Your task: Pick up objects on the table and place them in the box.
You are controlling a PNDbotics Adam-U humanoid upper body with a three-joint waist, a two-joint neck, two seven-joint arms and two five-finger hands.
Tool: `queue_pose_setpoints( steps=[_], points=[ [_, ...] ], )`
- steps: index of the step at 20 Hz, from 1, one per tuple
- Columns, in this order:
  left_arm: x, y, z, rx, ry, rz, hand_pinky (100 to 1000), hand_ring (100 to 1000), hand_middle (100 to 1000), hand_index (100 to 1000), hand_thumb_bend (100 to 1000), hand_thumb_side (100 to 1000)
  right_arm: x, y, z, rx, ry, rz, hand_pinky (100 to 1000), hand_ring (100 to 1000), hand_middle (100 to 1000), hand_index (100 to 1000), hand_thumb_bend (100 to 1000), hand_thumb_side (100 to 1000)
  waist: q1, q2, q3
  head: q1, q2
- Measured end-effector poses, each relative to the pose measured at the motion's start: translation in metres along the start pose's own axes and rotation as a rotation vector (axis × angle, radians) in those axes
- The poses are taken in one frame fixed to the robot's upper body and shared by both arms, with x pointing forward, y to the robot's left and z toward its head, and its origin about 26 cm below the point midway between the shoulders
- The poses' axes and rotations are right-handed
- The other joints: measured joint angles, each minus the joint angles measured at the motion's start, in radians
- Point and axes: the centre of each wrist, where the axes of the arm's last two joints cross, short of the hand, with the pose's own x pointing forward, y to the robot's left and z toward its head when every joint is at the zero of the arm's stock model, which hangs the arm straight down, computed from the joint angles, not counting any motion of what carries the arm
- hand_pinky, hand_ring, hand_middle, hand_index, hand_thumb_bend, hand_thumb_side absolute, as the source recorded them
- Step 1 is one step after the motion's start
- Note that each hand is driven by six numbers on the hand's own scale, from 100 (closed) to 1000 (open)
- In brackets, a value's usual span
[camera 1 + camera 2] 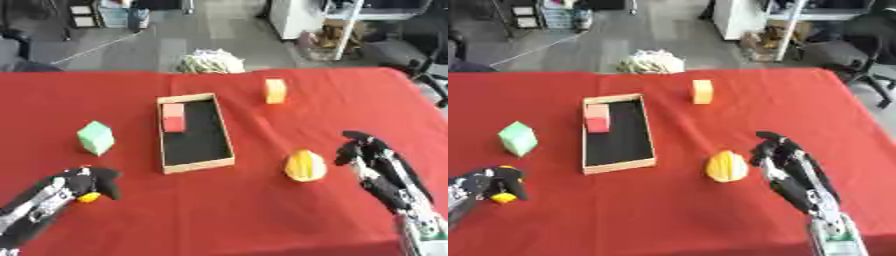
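A red-covered desk (262,215) carries a shallow wooden box (194,133) at centre, a pink-red block (173,117) already lying in its 11 o'clock corner. Still out on the cloth: a green block (94,137) at 9 o'clock of the box, an orange block (276,91) at 1 o'clock, and a rounded yellow object (305,165) at 4 o'clock. The robot's right hand (372,160) sits just beside the yellow object at its 3 o'clock, fingers open, holding nothing and seemingly apart from it. The left hand (74,186), at the desk's 8 o'clock, is open and empty above a small yellow-orange piece (87,197). The risk, judging from here: the rounded yellow object may roll away if nudged from the side, and the small piece, once held in the left fingers, could slip out on the way to the box.
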Motion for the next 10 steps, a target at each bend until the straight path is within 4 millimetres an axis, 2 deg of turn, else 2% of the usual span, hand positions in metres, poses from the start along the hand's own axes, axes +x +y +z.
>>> queue_pose_setpoints(
  steps=[10],
  points=[
    [-0.0001, 0.0, 0.0, -0.001, 0.002, -0.001, 736, 648, 591, 825, 100, 1000, 0.0, 0.0, 0.0001, 0.001, 0.001, 0.0, 589, 546, 559, 815, 100, 399, 0.0, 0.0, 0.001, 0.0, 0.0]
  ],
)
